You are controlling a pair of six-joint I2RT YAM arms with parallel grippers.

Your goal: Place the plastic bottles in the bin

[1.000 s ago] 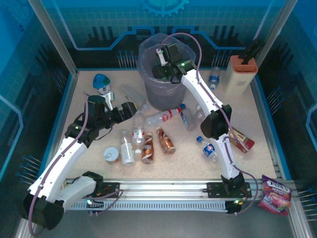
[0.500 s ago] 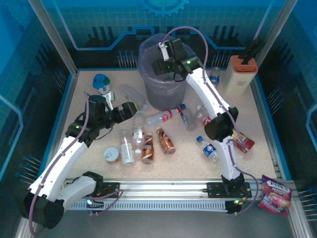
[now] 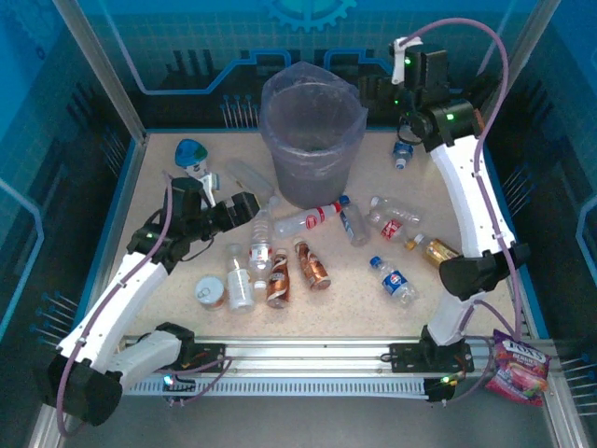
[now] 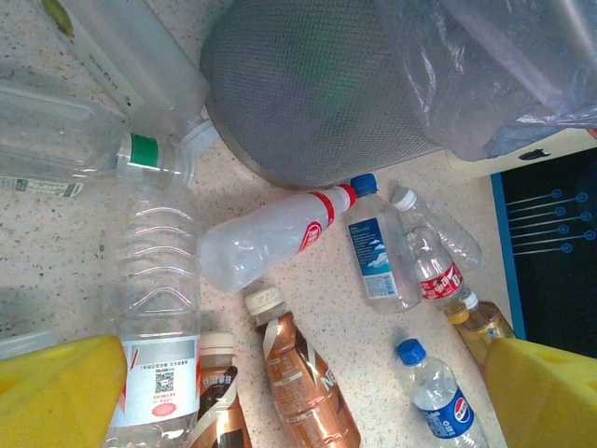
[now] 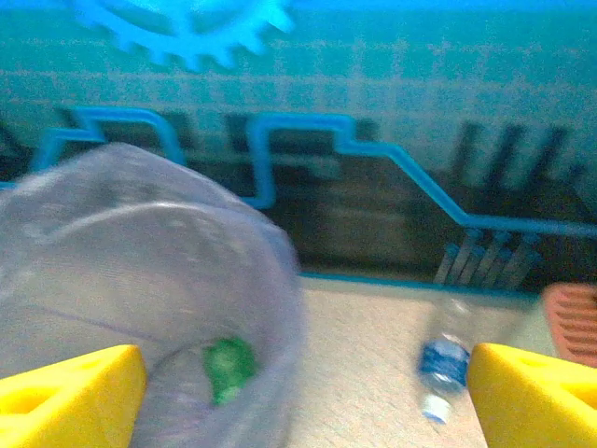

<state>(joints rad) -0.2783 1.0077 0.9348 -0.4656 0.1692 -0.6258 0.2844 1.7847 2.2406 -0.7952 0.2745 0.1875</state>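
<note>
1. The right arm is stretched tall from its base at the near edge, with the elbow bent out toward the table's right side and the upper link run up to the far wall.
2. The right gripper is held high, just right of the rim of the bin, and is pointed left toward it.
3. In the right wrist view, the right gripper is seen spread wide with nothing between its fingers, above the lined bin and the table.
4. A green object, too blurred to name, is seen inside the bin.
5. A blue-labelled bottle is lying near the far wall, right of the bin.
6. The left arm is slanted up from its base to a bent elbow, with the forearm run rightward, well above the table.
7. The left gripper is spread wide and empty, left of the bin, over a clear bottle.
8. Ahead of it, a red-labelled bottle is lying touching the bin's wall.
9. Two copper-brown bottles are lying in the table's middle.
</note>
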